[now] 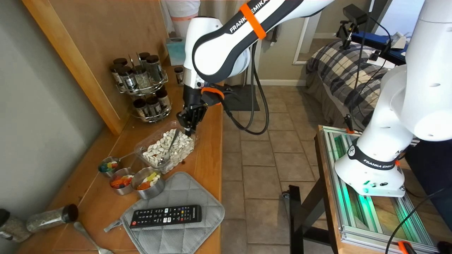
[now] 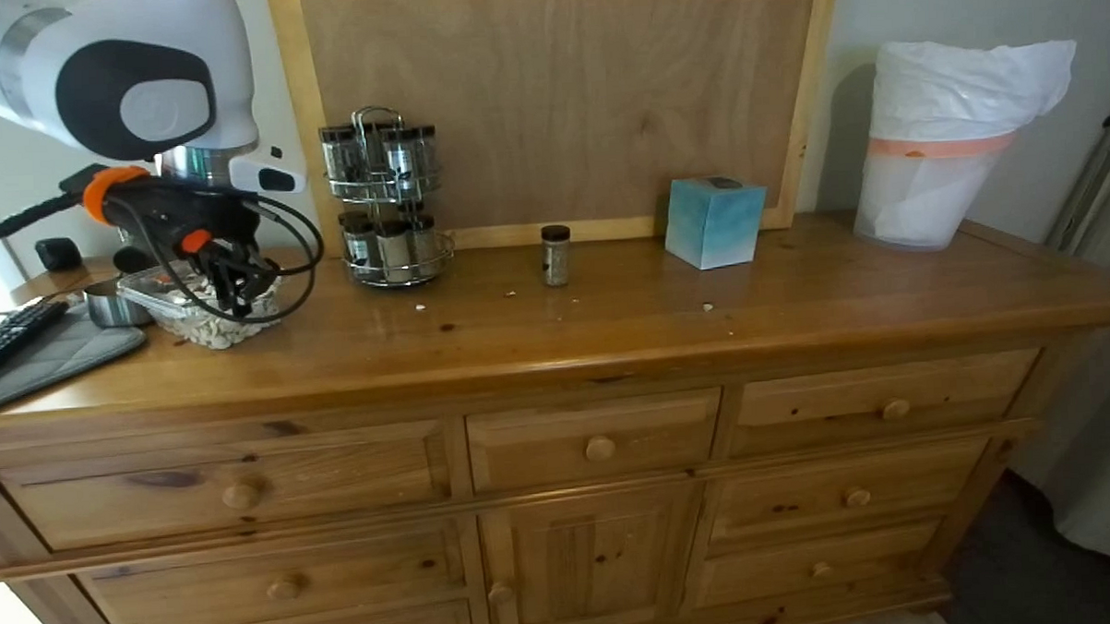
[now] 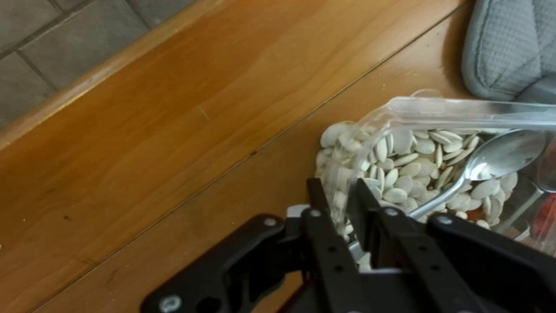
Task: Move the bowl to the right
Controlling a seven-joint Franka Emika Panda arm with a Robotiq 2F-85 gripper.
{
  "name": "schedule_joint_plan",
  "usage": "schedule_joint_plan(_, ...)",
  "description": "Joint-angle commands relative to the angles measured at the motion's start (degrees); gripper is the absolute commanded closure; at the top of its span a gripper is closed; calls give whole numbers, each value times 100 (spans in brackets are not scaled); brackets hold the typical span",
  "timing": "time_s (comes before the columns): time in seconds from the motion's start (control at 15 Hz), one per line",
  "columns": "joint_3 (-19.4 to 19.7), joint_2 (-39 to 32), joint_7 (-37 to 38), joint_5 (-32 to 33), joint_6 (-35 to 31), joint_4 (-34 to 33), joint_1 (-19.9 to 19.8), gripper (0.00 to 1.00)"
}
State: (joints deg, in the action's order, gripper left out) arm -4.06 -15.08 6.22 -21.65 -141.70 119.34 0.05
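The bowl is a clear plastic tub of pale cream seeds. In an exterior view the bowl (image 1: pixel 144 141) rests on the wooden dresser top; the arm partly covers it in an exterior view (image 2: pixel 151 291). Its rim (image 3: pixel 443 108) crosses the wrist view at the right. A metal spoon (image 3: pixel 456 184) lies on the seeds. My gripper (image 3: pixel 336 184) points down at the bowl's end, also seen in both exterior views (image 1: pixel 189 129) (image 2: pixel 245 302). One finger is outside the rim and one inside. The fingers are close together and appear to pinch the rim.
Metal cups of candies (image 1: pixel 148 183) stand beside the bowl. A grey pot holder (image 1: pixel 176 197) bears a black remote (image 1: pixel 166 216). A spice rack (image 2: pixel 387 198), a lone spice jar (image 2: pixel 556 255) and a blue tissue box (image 2: pixel 715 221) stand behind. The dresser's front edge (image 2: pixel 557 377) is near.
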Motion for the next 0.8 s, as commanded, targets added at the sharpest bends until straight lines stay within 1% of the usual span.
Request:
schedule_joint_plan(0.0,-40,-63,-153,-204,-93,-87,-48,100)
schedule_joint_plan(0.4,-10,99,-99,-166,-134,-8,-50,99)
schedule_joint_plan(0.53,4,208,-125,-232,-96,37,-101,99)
schedule_joint_plan(0.73,9,402,-246,-535,8,105,-252,99)
